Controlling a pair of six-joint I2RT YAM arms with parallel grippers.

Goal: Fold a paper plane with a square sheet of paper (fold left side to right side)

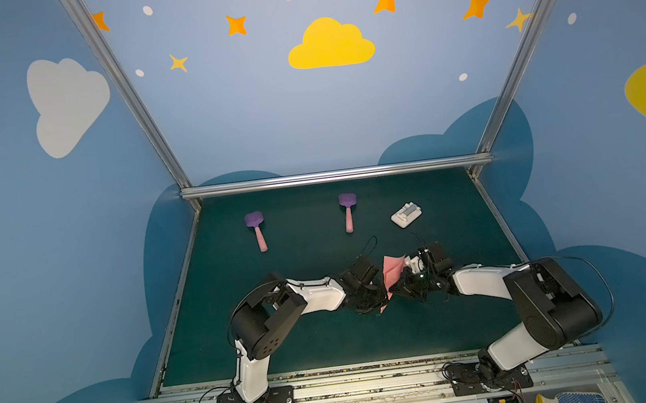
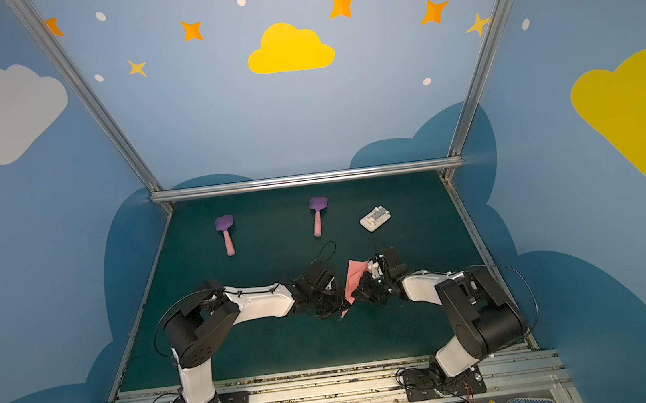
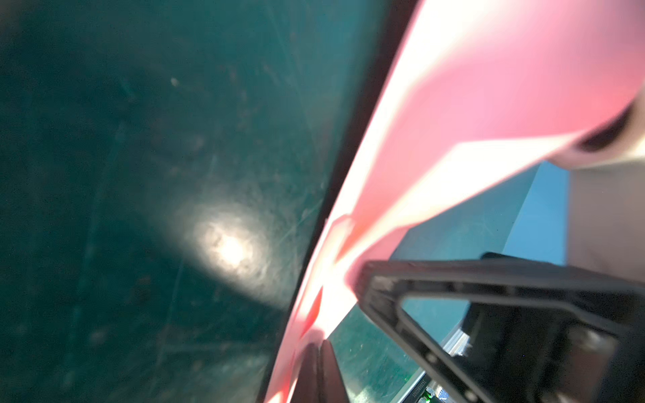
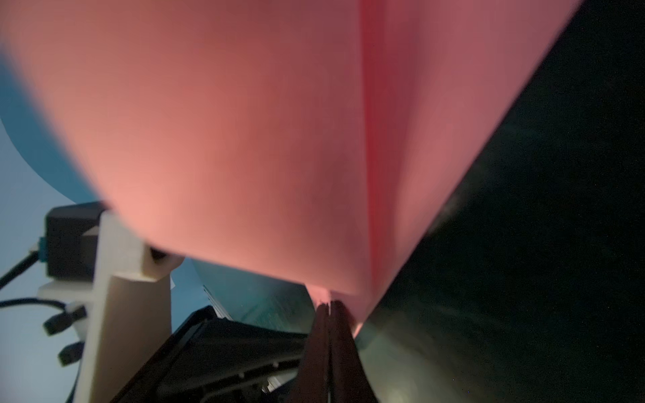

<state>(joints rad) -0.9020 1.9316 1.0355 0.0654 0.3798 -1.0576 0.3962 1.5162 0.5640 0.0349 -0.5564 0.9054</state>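
A thin, smooth salmon-pink paper sheet (image 1: 393,271) (image 2: 354,280), creased into a narrow tapering shape with sharp fold lines, is hanging in the air just above the dark green, scuffed counter (image 1: 329,335), at about 3 o'clock from its middle in both top views. Its long axis is running from about 12 o'clock to about 7 o'clock: the broad, squared end is facing the back rail and the slim pointed tip is aiming toward the near edge. The left tool (image 1: 380,292) (image 3: 319,349) is pressing its matte black fingers (image 3: 328,370) together on the paper's edge from the 9 o'clock side. The right tool (image 1: 398,285) (image 4: 330,307) is doing the same from the 3 o'clock side, its dark fingers (image 4: 343,349) pinching the folded layers where they are converging. Up close the paper (image 4: 227,139) is looking soft and slightly translucent, bowing into a gentle curve, with a deeper red seam along one crease. Farther back, two purple-headed, pink-handled plastic spatulas (image 1: 255,229) (image 1: 347,210) are lying flat at about 11 and 12 o'clock, handles pointing toward 6 o'clock. A small white ridged plastic block (image 1: 406,214) is resting at about 1 o'clock, well apart from the sheet.
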